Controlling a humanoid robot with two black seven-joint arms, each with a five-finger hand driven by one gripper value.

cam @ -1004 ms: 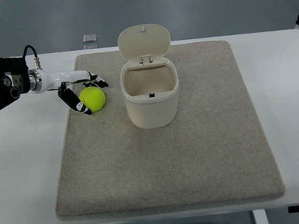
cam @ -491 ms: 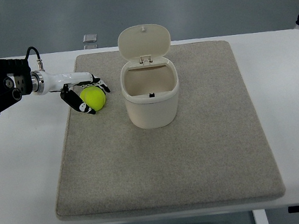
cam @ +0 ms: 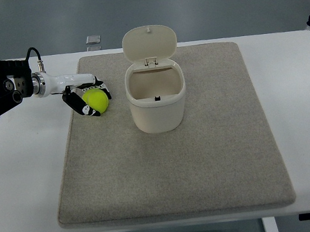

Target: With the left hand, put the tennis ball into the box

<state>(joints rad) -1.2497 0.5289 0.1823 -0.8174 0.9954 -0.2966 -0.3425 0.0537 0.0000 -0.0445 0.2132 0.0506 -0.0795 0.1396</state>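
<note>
Over the last second the left hand (cam: 85, 96) has closed its fingers (cam: 79, 105) around the tennis ball (cam: 96, 100); lifting toward the open-lidded box (cam: 157, 102) likely comes next.

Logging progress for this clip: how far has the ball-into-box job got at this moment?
Done: the left hand has reached the tennis ball on the mat, and the box stands with its lid open. In hand: fingers curl around the ball, apparently gripping it. Left: lift, carry right over the opening, release. The box looks empty.
</note>
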